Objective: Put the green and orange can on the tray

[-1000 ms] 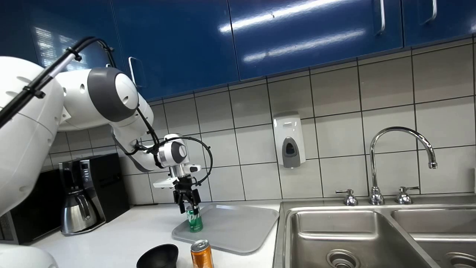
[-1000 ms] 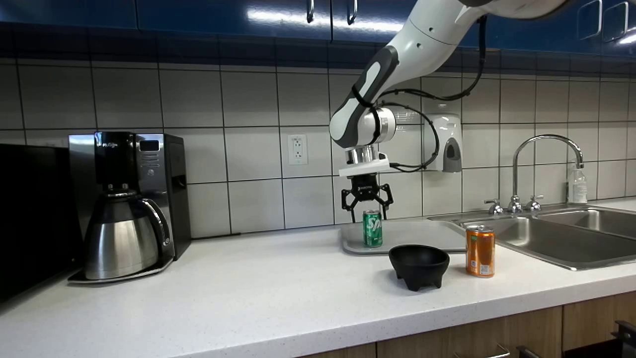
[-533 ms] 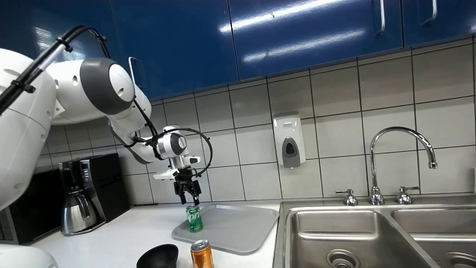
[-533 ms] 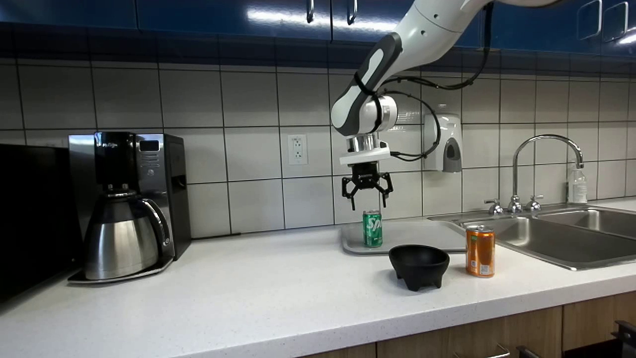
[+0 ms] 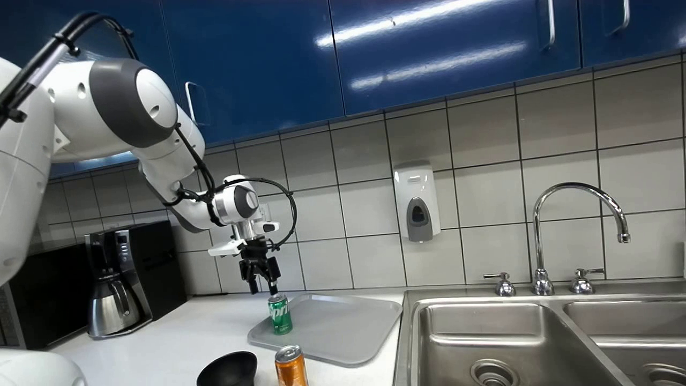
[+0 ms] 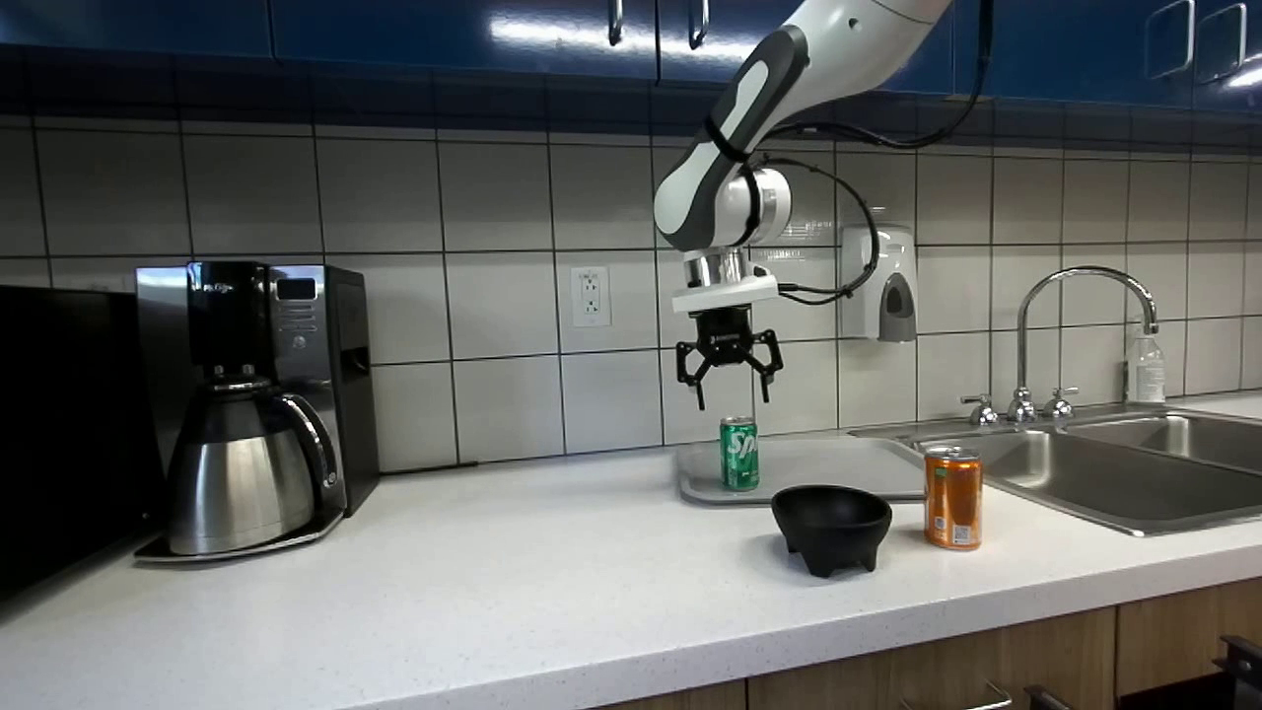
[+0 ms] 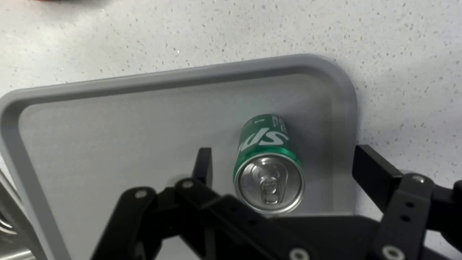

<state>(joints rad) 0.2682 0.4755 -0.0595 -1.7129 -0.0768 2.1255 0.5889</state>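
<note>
In an exterior view, the green can [image 6: 739, 456] stood apparently placed on the tray [image 6: 838, 461], the spread, empty claw [image 6: 734, 402] at its twelve o'clock; grasping the orange can [image 6: 952, 501], on the counter [image 6: 493, 582] near its three o'clock, presumably came next.

wrist view: close, downward onto tray [image 7: 108, 137] | both exteriors: facing wall [image 6: 498, 197], sharing sink [image 5: 482, 321]

A faucet [image 5: 538, 236] arches over the sink [image 5: 482, 324], blue cabinets [image 5: 450, 59] above it; I see a black bowl [image 6: 831, 525] nearer the sink than the coffee maker [image 6: 258, 429] is.
</note>
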